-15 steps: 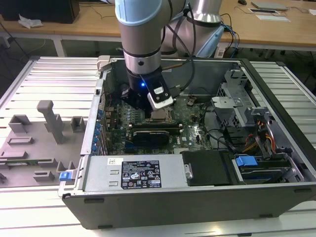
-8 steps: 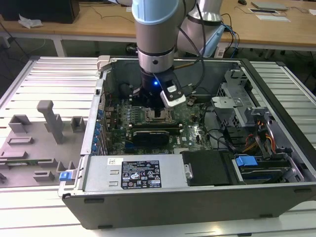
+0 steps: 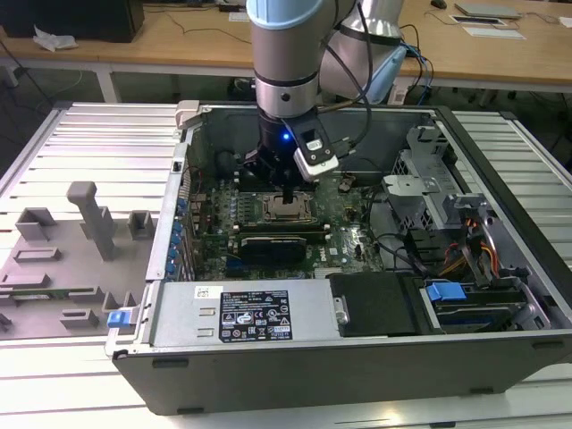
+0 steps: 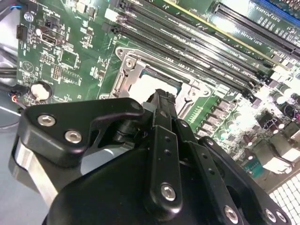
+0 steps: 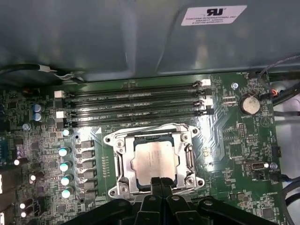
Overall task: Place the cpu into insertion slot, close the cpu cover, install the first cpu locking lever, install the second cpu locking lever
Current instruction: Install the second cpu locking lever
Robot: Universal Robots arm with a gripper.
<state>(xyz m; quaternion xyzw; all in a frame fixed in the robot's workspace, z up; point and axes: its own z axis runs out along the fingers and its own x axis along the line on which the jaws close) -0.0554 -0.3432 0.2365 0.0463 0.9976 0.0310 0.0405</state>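
Observation:
The cpu (image 5: 154,161) lies flat in the insertion slot (image 5: 111,140), its pale silver face turned up. The grey cpu cover (image 5: 123,161) is down around it, and the chip shows through its window. A thin wire lever (image 5: 140,129) runs along one edge of the socket. My gripper (image 5: 159,182) is shut, its black fingertips pressed together at the socket's edge beside the chip, with nothing between them. In the second wrist view the fingers (image 4: 161,101) stand just over the cpu (image 4: 145,84). In the exterior view the gripper (image 3: 286,192) hangs straight down over the socket (image 3: 288,211) inside the open computer case.
Long black memory slots (image 5: 136,105) run beside the socket, with a coin battery (image 5: 249,104) and a row of capacitors (image 5: 63,164) nearby. A long black card (image 3: 273,243), a power supply (image 3: 250,313) and a drive cage (image 3: 429,188) crowd the case. A grey fixture (image 3: 89,219) stands at the exterior view's left.

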